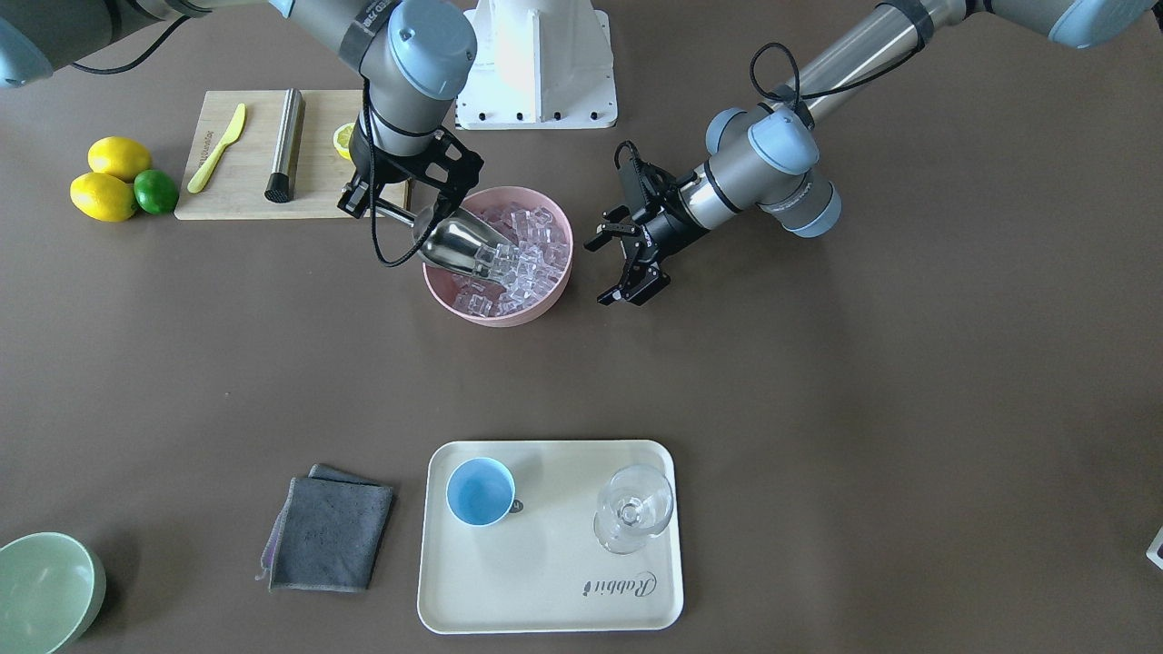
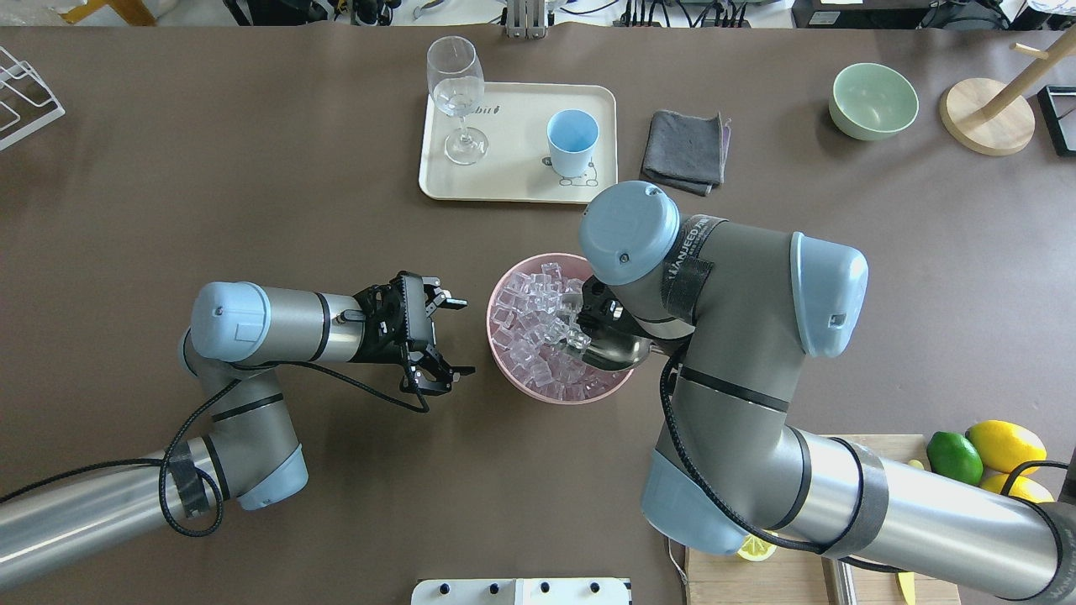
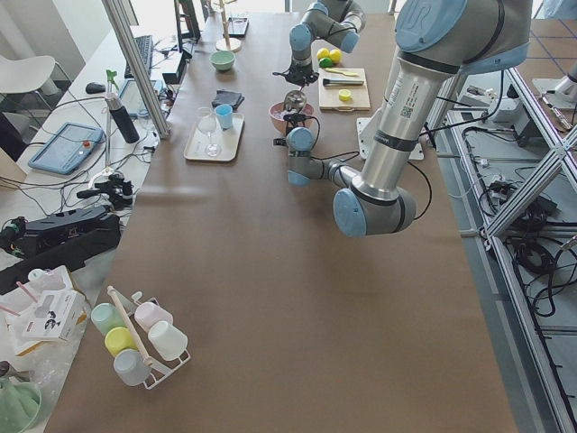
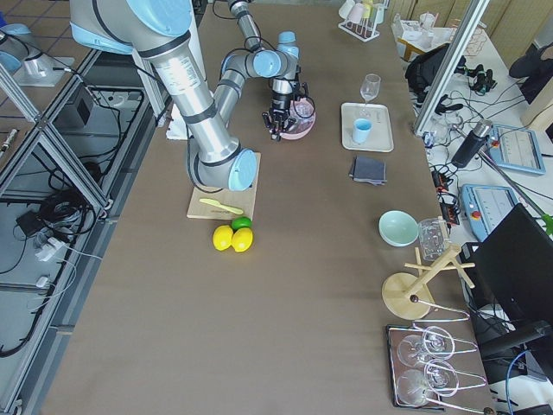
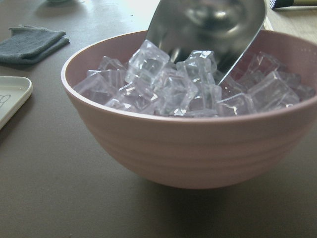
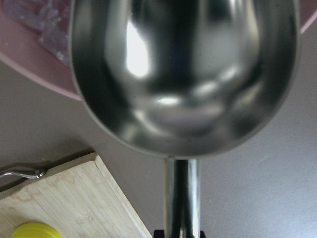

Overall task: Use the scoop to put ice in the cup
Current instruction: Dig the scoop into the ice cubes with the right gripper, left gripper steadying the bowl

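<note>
The pink bowl holds many clear ice cubes. My right gripper is shut on the thin handle of the steel scoop. The scoop's trough is tilted down into the ice at the bowl's side. It also shows in the overhead view, the left wrist view and the right wrist view, where its inside looks empty. My left gripper is open and empty beside the bowl, apart from it. The light-blue cup stands empty on the cream tray.
A stemmed glass shares the tray. A grey cloth lies beside the tray and a green bowl sits at the corner. A cutting board carries a yellow knife and a steel rod. Lemons and a lime lie beside it.
</note>
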You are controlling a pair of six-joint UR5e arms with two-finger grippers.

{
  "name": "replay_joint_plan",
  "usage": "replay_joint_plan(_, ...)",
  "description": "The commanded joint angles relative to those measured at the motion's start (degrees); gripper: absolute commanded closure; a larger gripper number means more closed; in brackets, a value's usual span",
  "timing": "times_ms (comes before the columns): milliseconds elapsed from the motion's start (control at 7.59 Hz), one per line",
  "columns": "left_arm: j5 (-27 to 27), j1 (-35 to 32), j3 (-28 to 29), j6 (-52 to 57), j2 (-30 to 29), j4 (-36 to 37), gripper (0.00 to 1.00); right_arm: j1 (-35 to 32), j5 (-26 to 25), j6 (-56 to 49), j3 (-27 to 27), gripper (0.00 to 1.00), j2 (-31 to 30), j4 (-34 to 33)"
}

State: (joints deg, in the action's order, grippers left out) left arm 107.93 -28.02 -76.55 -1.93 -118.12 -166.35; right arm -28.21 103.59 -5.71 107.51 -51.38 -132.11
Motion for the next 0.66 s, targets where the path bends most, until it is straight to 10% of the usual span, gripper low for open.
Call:
replay_joint_plan(0,-0.09,-0.02,0.0,0.0,0.0,0.06,0.02,0.0,0.03,0.0,0.51,1.0,-1.18,3.0)
replay_joint_plan(527,-0.09,-0.02,0.0,0.0,0.0,0.06,0.02,0.0,0.03,0.0,4.54,1.0,-4.58,7.27)
